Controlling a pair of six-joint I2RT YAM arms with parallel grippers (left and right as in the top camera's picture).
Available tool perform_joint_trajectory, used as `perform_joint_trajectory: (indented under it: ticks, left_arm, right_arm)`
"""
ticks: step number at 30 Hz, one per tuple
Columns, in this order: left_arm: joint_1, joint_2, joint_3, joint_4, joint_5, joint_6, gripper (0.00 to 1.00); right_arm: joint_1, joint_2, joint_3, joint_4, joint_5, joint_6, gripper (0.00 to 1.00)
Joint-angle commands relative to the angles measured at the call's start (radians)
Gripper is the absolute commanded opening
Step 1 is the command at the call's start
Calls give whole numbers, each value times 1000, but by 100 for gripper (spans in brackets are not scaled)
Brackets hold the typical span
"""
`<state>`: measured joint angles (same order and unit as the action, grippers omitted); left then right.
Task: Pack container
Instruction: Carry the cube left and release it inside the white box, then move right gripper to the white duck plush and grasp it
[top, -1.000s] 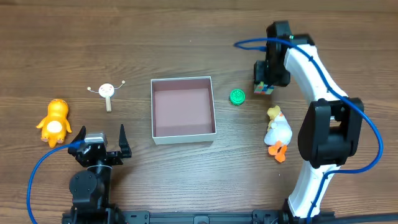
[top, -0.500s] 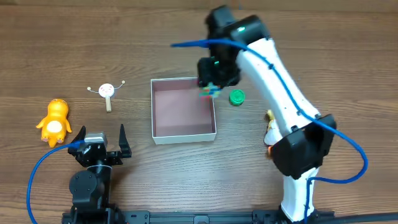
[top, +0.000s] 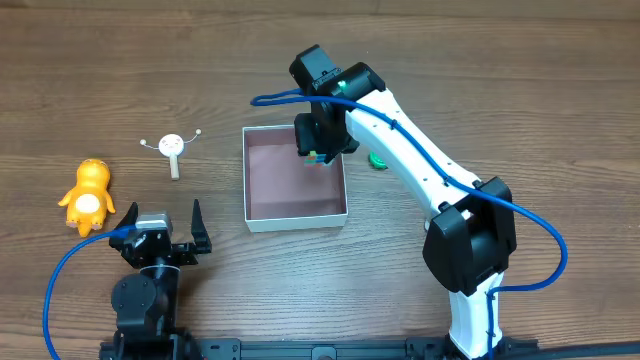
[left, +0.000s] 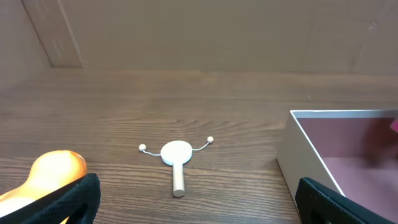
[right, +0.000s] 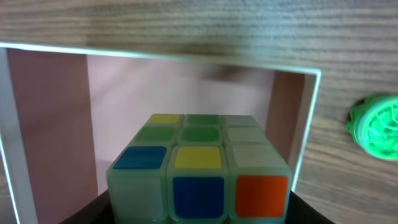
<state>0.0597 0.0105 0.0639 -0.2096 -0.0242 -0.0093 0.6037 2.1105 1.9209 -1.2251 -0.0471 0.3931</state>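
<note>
I see right gripper (top: 319, 148) over container (top: 296, 221), jaws clamped on color cube (right: 199, 165). Left gripper (top: 162, 222) left of container, jaws wide apart.

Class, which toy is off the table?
The multicoloured puzzle cube, held by the right hand over the container; the orange figure, white rattle and green disc lie on the table.

The container (top: 297, 221) sits mid-surface (top: 520, 60). The cube (top: 318, 157), held in the right tool (top: 319, 151), hangs over its far right corner. A disc (right: 376, 122) lies just right of it. A stick toy (top: 173, 147) and a bear (top: 88, 193) lie left.
</note>
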Motion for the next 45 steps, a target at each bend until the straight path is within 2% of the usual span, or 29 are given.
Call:
perform_joint_trajectory:
  ticks: [1,7,10,14,16,22,26,29,32,33,35,39,41,43,45]
  left_arm:
    - [7,-6,-2,0,-9,-13,100]
    - [7,-6,-2,0,-9,-13,100]
    - [7,-6,-2,0,-9,-13,100]
    - [7,-6,-2,0,-9,-13,100]
    - [7,-6,-2,0,-9,-13,100]
    - [7,-6,-2,0,-9,-13,100]
    - [7,-6,-2,0,-9,-13,100]
    - [7,-6,-2,0,-9,-13,100]
    - [7,-6,-2,0,-9,-13,100]
    - [7,-6,-2,0,-9,-13,100]
    - [7,-6,-2,0,-9,-13,100]
    - [7,-6,-2,0,-9,-13,100]
    - [7,-6,-2,0,-9,-13,100]
    - [7,-6,-2,0,-9,-13,100]
    - [7,-6,-2,0,-9,-13,100]
  right_arm:
    - [-1,-6,-37,50,21,12,49]
    - [-1,-6,-146,132,73,3,50]
    - [-1,-6,-146,146,72,0,59]
    - [-1,-6,-146,157,72,-4,64]
    - [-1,-6,-146,170,72,-18,70]
    - [-7,-6,-92,169,80,-60,71]
    - [-21,-6,153,19,108,-84,77]
    - [-77,-6,400,-216,149,-151,86]
    - [-175,-7,525,-449,188,-162,99]
    - [-212,-12,530,-469,171,-163,100]
    - [-275,-24,526,-469,83,-167,100]
    - [-332,-29,451,-469,84,-247,100]
    - [-377,-29,288,-469,90,-238,100]
    - [-422,-29,127,-469,90,-169,100]
    - [-454,-41,54,-469,75,-131,100]
